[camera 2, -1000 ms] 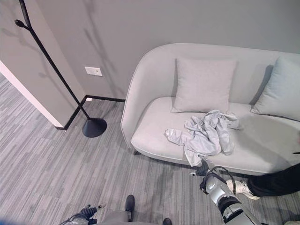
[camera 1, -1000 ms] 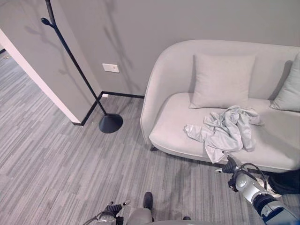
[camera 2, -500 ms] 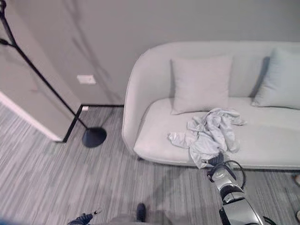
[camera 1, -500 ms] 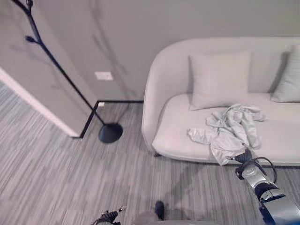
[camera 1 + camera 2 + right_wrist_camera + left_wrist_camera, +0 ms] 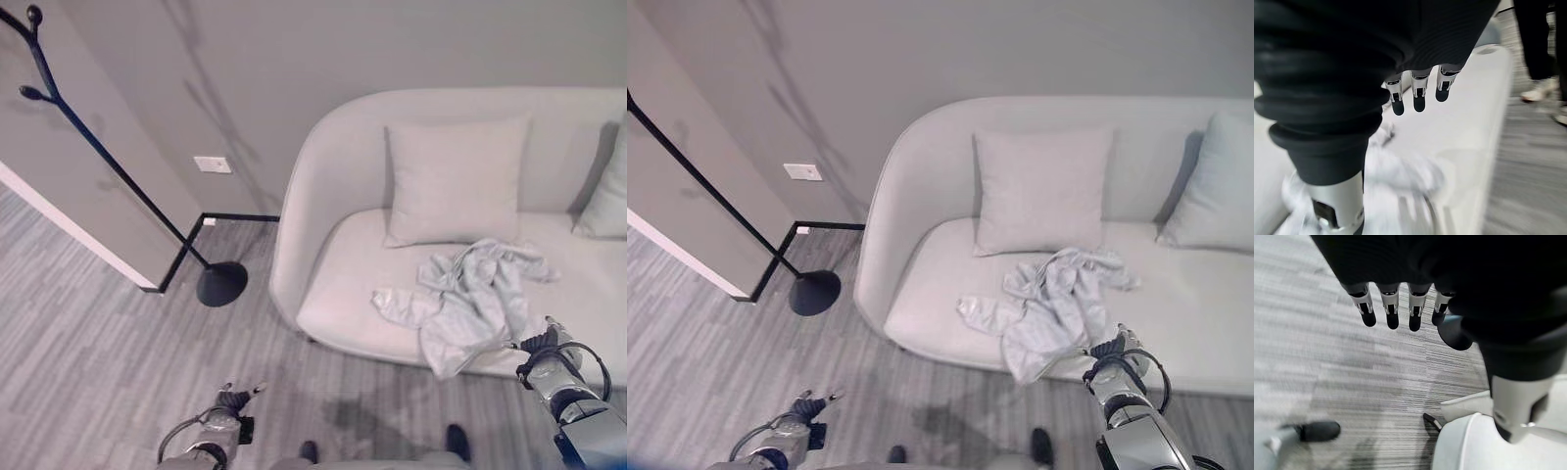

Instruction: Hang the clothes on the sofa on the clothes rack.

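A crumpled light grey garment lies on the seat of the pale sofa, one flap hanging over the front edge. My right hand hovers at that front edge, just right of the hanging flap. Its fingers are straight and hold nothing, with the garment below them. The black clothes rack stands at the left by the wall corner on a round base. My left hand hangs low over the floor, its fingers straight.
Two pale cushions lean on the sofa back. A white wall socket sits between rack and sofa. A person's dark legs and shoes stand on the grey striped floor in front of the sofa.
The camera has shifted. My right hand has risen a little at the seat's front edge beside the garment. The left hand shows a little higher.
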`<state>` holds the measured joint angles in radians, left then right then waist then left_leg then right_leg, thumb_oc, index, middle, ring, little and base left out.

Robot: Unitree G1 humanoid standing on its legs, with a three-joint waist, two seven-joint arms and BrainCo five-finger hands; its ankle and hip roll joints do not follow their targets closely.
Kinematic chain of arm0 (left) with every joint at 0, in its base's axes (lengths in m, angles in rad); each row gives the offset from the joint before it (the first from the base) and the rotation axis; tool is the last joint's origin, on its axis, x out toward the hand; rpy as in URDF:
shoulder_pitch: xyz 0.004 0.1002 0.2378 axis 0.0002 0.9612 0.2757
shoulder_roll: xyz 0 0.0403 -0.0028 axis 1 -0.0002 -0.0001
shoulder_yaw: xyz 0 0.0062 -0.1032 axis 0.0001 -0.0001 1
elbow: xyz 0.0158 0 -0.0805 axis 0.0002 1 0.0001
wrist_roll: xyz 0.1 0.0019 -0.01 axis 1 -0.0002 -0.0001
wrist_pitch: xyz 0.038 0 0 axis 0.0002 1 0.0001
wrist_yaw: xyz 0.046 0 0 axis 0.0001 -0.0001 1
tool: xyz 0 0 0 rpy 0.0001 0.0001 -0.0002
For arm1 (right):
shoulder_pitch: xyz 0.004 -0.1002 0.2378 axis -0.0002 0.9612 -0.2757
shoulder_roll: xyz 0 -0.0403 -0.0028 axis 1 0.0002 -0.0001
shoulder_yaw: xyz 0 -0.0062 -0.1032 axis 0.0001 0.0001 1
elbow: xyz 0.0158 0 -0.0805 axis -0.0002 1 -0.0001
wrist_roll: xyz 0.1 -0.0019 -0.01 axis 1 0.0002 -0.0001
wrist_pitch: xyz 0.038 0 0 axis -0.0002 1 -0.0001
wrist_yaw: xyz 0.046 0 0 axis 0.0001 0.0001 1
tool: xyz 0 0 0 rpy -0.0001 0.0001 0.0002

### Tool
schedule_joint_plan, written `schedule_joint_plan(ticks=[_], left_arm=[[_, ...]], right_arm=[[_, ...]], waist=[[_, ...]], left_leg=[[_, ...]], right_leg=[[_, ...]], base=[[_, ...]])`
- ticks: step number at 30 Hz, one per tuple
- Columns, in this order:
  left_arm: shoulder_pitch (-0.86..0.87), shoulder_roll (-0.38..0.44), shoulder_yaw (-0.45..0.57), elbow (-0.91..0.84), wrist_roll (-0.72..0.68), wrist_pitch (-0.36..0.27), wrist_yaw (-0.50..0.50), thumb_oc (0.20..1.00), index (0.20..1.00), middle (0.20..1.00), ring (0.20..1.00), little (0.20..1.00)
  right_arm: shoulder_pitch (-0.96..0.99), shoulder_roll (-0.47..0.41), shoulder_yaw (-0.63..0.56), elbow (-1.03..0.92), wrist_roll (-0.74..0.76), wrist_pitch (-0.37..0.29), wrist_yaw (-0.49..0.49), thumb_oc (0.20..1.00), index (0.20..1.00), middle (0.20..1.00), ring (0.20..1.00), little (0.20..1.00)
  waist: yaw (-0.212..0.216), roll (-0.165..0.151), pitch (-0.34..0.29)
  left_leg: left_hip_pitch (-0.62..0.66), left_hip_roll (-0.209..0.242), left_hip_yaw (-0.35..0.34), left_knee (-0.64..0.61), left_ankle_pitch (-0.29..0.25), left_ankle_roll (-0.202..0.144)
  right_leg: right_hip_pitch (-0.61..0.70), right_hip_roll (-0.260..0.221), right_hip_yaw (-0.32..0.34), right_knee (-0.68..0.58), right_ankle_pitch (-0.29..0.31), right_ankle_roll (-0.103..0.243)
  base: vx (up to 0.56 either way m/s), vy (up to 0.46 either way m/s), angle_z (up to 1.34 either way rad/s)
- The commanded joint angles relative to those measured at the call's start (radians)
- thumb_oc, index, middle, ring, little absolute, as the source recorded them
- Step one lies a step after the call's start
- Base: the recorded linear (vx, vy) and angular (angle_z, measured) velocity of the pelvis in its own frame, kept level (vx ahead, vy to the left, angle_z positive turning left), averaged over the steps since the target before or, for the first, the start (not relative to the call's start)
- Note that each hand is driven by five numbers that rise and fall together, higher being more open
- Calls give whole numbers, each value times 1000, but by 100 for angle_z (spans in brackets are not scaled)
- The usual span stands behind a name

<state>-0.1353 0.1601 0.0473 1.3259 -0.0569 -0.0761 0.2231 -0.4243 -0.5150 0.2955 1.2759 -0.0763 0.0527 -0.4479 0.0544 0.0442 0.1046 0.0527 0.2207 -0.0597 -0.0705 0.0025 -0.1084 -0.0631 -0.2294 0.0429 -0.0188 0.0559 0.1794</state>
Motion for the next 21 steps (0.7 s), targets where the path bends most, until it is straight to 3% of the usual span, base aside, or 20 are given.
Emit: schedule_joint_plan(ticks=[1, 4, 6, 7, 9, 10, 11, 14, 18, 21], left_arm=[[-36, -41, -20, 36, 25, -9, -2, 1000, 1000, 1000, 1000, 1000], [-34, -44, -25, 36, 26, -2, -5, 1000, 1000, 1000, 1000, 1000], [-15, -39, -29, 26, 29, 8, -10, 1000, 1000, 1000, 1000, 1000], [-11, -33, -31, 28, 36, 8, -7, 1000, 1000, 1000, 1000, 1000], [-15, -16, -44, 44, 50, 2, -6, 1000, 1000, 1000, 1000, 1000], [-19, -2, -57, 38, 53, -3, -6, 1000, 1000, 1000, 1000, 1000], [-8, 6, -91, 55, 76, -3, -11, 1000, 1000, 1000, 1000, 1000], [-4, 13, -135, 99, 113, 6, -6, 1000, 1000, 1000, 1000, 1000], [-10, 23, -166, 101, 119, 6, -2, 1000, 1000, 1000, 1000, 1000], [-41, 10, -201, 76, 136, -2, 3, 1000, 1000, 1000, 1000, 1000]], right_arm=[[-118, -80, 2, 9, 66, -25, -28, 1000, 1000, 1000, 1000, 1000], [-118, -74, 0, 23, 77, -26, -32, 1000, 1000, 1000, 1000, 1000], [-111, -63, -28, 38, 122, -40, -29, 1000, 1000, 1000, 1000, 1000], [-117, -57, -33, 37, 138, -48, -19, 1000, 1000, 1000, 1000, 1000], [-123, -13, -50, 52, 150, -64, 0, 1000, 1000, 1000, 1000, 1000], [-121, 1, -53, 46, 151, -66, 15, 1000, 1000, 1000, 1000, 1000], [-118, 8, -65, 39, 160, -68, 33, 1000, 1000, 1000, 1000, 1000], [-139, 44, -63, 28, 158, -71, 49, 1000, 1000, 1000, 1000, 1000], [-149, 84, -63, 9, 158, -77, 65, 1000, 1000, 1000, 1000, 1000], [-214, 114, -44, 31, 145, -70, 58, 1000, 1000, 1000, 1000, 1000]], waist=[[-21, -11, 14], [-22, -9, 13], [-21, -15, 22], [-21, -14, 29], [12, -16, 45], [32, -15, 54], [46, 2, 70], [58, 30, 67], [63, 34, 70], [71, 55, 128]], left_leg=[[-47, 43, -41, -17, 40, 73], [-55, 65, -36, -14, 59, 79], [-69, 98, 42, 51, 83, 81], [-65, 83, 46, 64, 79, 71], [-125, -54, 29, 44, 57, 65], [-158, -95, 56, 29, 65, 64], [-171, -115, 126, 14, 71, 52], [-137, -128, 88, -17, 74, 53], [-142, -138, 81, -17, 68, 55], [-151, -136, 81, -17, 77, 56]], right_leg=[[-1, 19, 35, 1, 10, -96], [18, 37, 16, -16, 11, -99], [52, 41, -36, -25, 16, -104], [64, 46, -47, -30, 19, -108], [98, 69, -53, -50, 21, -124], [114, 76, -64, -50, 25, -127], [149, 86, -93, -52, 27, -123], [184, 97, -99, -68, 14, -131], [177, 93, -101, -69, -1, -133], [161, 84, -115, -69, -15, -129]], base=[[143, -437, 15], [72, -181, 40], [181, -340, 48], [162, -214, 105], [139, -216, 69], [200, -194, 33], [154, -115, 43], [196, 16, 26], [96, 48, 1], [-7, 79, 5]])
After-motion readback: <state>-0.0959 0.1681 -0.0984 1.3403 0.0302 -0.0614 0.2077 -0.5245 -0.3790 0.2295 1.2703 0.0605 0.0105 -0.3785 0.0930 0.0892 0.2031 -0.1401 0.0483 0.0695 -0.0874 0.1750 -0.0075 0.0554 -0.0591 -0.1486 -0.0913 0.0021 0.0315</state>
